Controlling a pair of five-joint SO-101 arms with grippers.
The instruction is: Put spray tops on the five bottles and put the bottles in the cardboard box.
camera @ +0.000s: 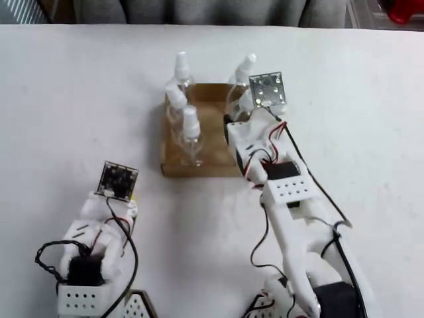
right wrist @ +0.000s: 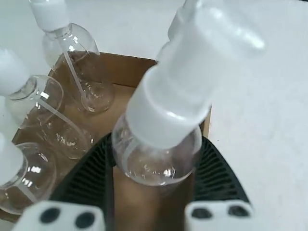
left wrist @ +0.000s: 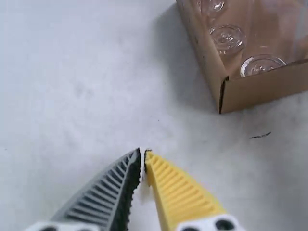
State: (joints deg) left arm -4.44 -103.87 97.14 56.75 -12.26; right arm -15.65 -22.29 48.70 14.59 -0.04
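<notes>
Three capped bottles [camera: 177,99] stand in the box [camera: 199,168]; the right gripper [right wrist: 154,166] clamps a fourth bottle [right wrist: 168,110] over it. The left gripper [left wrist: 143,162] is pinched closed, empty. Nearly done, I'd say.

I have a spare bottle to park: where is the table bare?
Bare: the table left of the cardboard box, and between it and the left gripper. Crowded: the box's right side, where the right gripper holds a bottle.

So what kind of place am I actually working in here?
Probably a robot test bench rather than a real packing line: a plain white table, a left arm and right arm mounted side by side, and one cardboard box holding clear spray bottles.
</notes>
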